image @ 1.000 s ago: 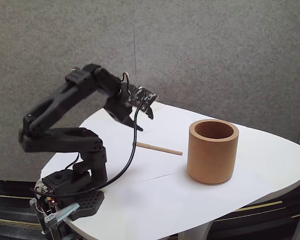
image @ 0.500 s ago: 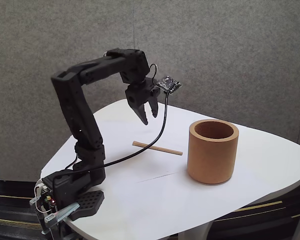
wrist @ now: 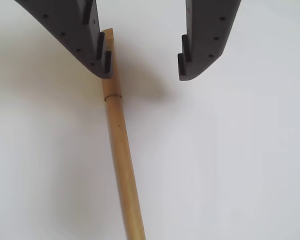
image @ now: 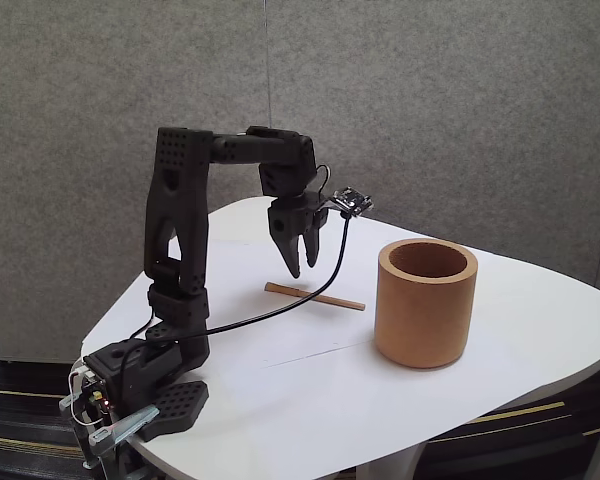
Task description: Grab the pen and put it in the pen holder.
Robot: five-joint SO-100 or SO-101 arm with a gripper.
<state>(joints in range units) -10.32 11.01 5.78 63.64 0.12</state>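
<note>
Gripper (image: pixel 302 268) is pointing straight down over the table (image: pixel 310 400), fingers only partly open, nothing between them. The pen (image: pixel 314 296) is lying flat on the tabletop, left of the pen holder (image: pixel 426 302) and apart from it in the fixed view.

Wrist view: gripper (wrist: pixel 144 71) is sitting off-centre. The pen (wrist: pixel 121 145) is running under the left fingertip (wrist: pixel 103 60) rather than through the gap; the right fingertip (wrist: pixel 187 65) is hanging over bare table.

Risks, as I judge them:
- Descending from here, the left fingertip is likely landing on top of the pen (not beside it), pinning it or rolling it sideways out of reach.
- Closing without a sideways correction, the jaws may be shutting on air.
- Contact is lining up near one end of the pen, so a grasp there is liable to let the long free end droop and catch the holder's rim.
</note>
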